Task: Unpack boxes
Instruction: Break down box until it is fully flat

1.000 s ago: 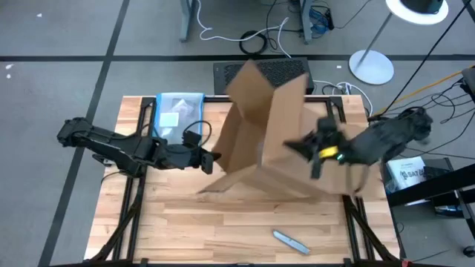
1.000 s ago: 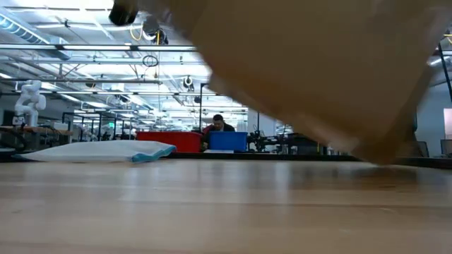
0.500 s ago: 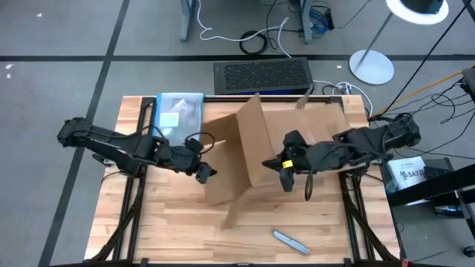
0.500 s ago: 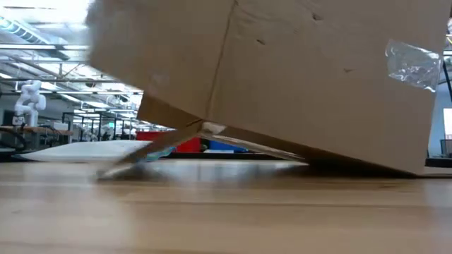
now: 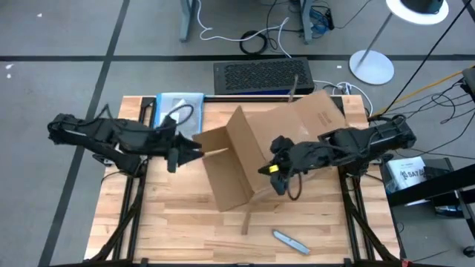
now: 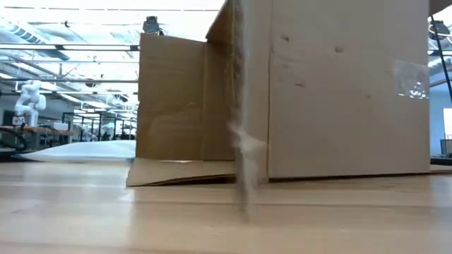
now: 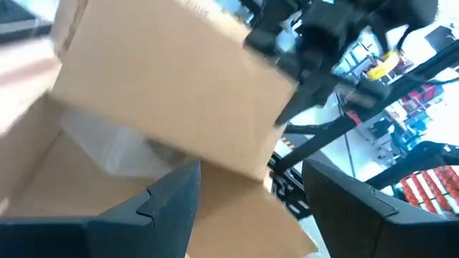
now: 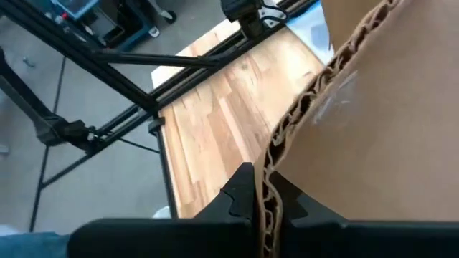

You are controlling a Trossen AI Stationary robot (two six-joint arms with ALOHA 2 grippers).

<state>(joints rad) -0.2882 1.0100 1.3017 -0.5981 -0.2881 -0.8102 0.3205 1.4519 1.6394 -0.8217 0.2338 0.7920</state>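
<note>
We see the wooden counter [image 5: 178, 215] with bare planks along its near edge and toward the left corner, which leaves open room in front of and to the left of the carton. The far edge is crowded: the box [image 5: 278, 144] reaches almost to it, and the black grille-topped unit [image 5: 261, 76] sits on the floor just beyond that edge.

The box rests on the counter's middle and right, lying on its side with its open mouth turned toward the left arm. Its long axis runs roughly left to right, slightly skewed toward the far right corner. One flap lies flat on the planks at the near left, and another sticks out toward the near edge. In the low view the carton stands squarely on the wood, a patch of clear tape [image 6: 412, 79] on its near wall.

The left pincer [image 5: 185, 150] hangs just left of the open mouth, its fingers [image 7: 172, 204] spread apart with nothing between them; its wrist view looks into the carton, where something pale lies inside, too blurred to make out. The right pincer [image 5: 275, 169] is at the box's near wall, clenched on a corrugated cardboard edge [image 8: 271, 190] that runs between its fingers.

A clear pouch with a blue edge [image 5: 178, 110] lies at the far left corner, behind the left arm. A small grey tool [image 5: 289, 239] lies near the front edge, apart from the flaps.
</note>
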